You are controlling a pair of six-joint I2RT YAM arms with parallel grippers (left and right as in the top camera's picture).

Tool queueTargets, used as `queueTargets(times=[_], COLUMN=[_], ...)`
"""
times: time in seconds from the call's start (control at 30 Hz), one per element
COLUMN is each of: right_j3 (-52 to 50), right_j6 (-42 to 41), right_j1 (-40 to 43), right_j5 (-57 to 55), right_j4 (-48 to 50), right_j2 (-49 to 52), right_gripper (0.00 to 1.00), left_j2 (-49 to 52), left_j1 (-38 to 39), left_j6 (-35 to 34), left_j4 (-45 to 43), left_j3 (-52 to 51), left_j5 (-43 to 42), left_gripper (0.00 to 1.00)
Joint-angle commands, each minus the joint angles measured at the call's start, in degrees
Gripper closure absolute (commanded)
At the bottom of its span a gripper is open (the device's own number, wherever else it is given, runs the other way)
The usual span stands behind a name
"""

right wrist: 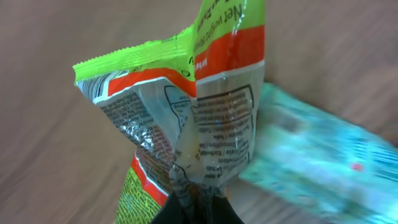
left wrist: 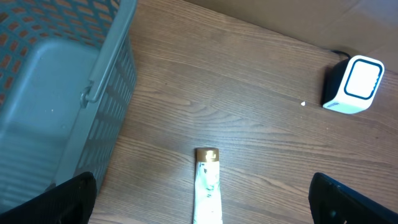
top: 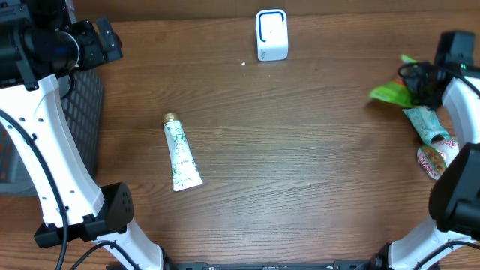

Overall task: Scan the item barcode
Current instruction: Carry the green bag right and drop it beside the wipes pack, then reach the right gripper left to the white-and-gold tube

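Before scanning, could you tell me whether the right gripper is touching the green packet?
Touching: right wrist view shows the right gripper pinching the packet.

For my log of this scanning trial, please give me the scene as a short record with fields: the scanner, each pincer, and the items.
scanner: white, standing alone at the far side
left pincer: open, holding nothing, near the grey basket
right pincer: shut on the green snack packet, at the right side
white tube: gold cap, lying flat left of centre, untouched
other items: teal pack and round pack, lying at the right
scan: not yet done, packet far from scanner
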State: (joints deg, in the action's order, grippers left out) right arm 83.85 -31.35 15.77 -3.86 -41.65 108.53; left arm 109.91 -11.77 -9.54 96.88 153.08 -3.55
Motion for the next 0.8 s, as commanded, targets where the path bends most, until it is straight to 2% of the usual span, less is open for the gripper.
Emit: queueTargets(times=[0.0,0.03,0.1,0.13,0.17,0.2,0.43,0.63,0.77], right_j3=[-1.1,-1.1,-1.0,-0.9,-0.5,-0.1,8.4,17.9,19.6], right_j6=[-1.4,-0.6,3.6,5.8,8.7,10.4,12.0,16.5,16.9], right_j1=[1.5,1.7,1.7,1.7,1.7,1.7,1.6,1.6,0.7], right_j5=[-1.6,-1.6,-0.5,0.7,2.6,3.9,9.0,19.9,28.4], right_j4=[1.4,1.0,0.4,0.1,-0.5,-1.3,-11.4,-20.9,-23.3], right_j2=[-1.1,-1.1,-1.1,-1.1,-1.1,-1.2,-1.2,-1.2,-1.2], right_gripper=[0.96,0.92,0.61,0.29,0.07,0.00,0.00,0.00,0.00], left_j2=[0.0,0.0,0.0,0.0,0.0,0.0,0.0,0.0,0.0], left_j1=[-0.1,-0.1,-0.1,-0.1,-0.1,-0.1,-0.1,-0.1,-0.1], left_j6=[-0.8,-0.8,-0.8,-0.8,-0.8,-0.8,-0.8,-0.8,-0.8], left_j4=[-0.1,-0.1,-0.1,-0.1,-0.1,-0.1,-0.1,-0.1,-0.1], left_j3=[0.0,0.0,0.0,0.0,0.0,0.0,0.0,0.0,0.0], left_j5=[0.6,0.6,0.6,0.6,0.6,0.6,0.6,0.6,0.6], left_gripper=[0.00,0.00,0.00,0.00,0.00,0.00,0.00,0.00,0.00])
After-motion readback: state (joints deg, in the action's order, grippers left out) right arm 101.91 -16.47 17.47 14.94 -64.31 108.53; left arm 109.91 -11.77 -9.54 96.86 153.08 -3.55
